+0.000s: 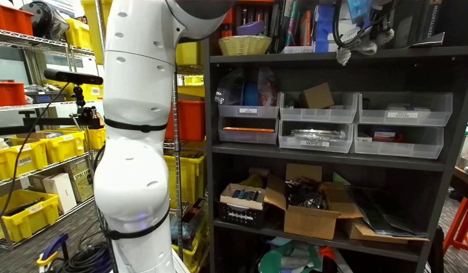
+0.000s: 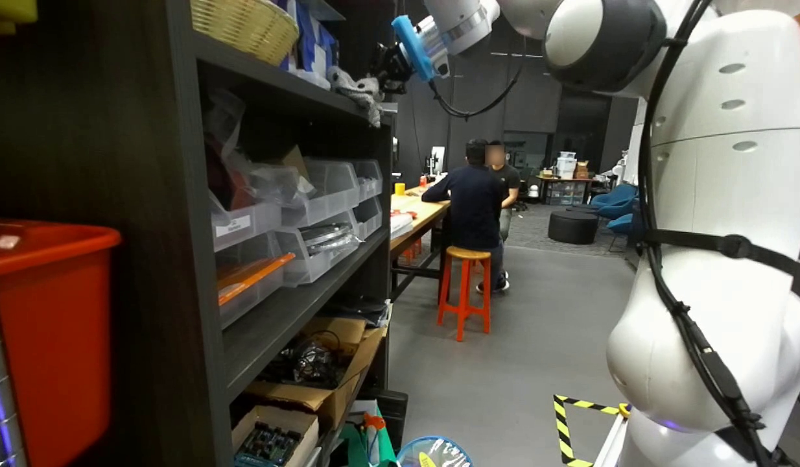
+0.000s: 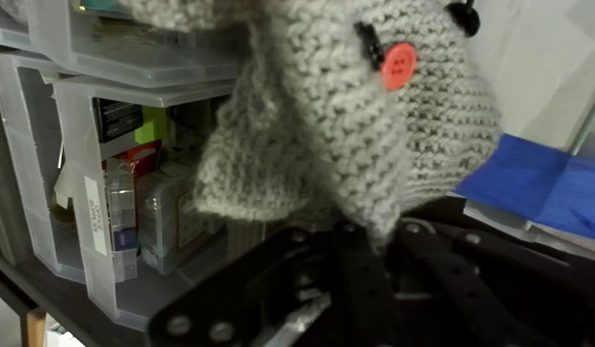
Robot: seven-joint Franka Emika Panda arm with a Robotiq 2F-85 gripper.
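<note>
A grey knitted toy with a red button and black details (image 3: 336, 111) fills the upper part of the wrist view. My gripper (image 3: 380, 230) is closed on a narrow tip of it, pinched between the two black fingers. In an exterior view the toy (image 2: 360, 91) is by the front edge of the upper shelf, one limb dangling below that edge, with the black gripper (image 2: 384, 74) beside it. In an exterior view the toy (image 1: 347, 42) shows partly behind dark cables, and the fingers are hard to make out. Whether the toy rests on the shelf I cannot tell.
Dark shelving (image 1: 325, 57) carries a woven basket (image 1: 244, 45), books and blue packaging (image 1: 323, 26) on top. Clear plastic bins (image 1: 315, 138) line the level below, with an open cardboard box (image 1: 310, 222) lower down. Two people are at a table, one sitting on an orange stool (image 2: 466, 285).
</note>
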